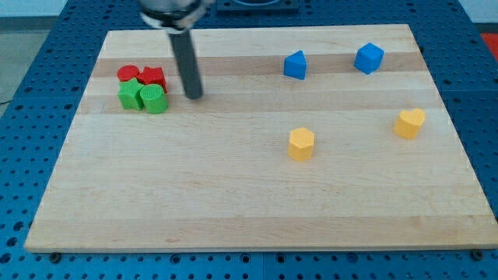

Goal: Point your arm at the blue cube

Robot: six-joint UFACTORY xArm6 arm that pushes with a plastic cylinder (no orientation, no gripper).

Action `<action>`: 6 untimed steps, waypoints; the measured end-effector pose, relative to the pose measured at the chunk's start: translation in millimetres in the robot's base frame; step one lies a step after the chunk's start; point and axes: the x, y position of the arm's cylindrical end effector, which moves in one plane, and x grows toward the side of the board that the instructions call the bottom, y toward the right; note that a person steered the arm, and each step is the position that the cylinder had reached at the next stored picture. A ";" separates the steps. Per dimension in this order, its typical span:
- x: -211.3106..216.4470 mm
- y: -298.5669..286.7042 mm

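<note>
The blue cube (369,57) sits near the view's top right on the wooden board (257,187). A second blue block (295,65), wedge-like in shape, lies to its left. My tip (194,96) is moving over the board at the upper left, just right of a tight cluster of two red blocks (141,75) and two green blocks (143,98). The tip is far to the left of the blue cube, with the other blue block between them.
Two yellow blocks lie lower on the board, one near the middle (301,144) and one at the right (409,123). The board rests on a blue perforated table (482,93). The arm's dark body (173,12) enters from the view's top.
</note>
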 end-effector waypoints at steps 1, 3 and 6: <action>7.5 83.1; 7.0 274.5; -112.7 333.8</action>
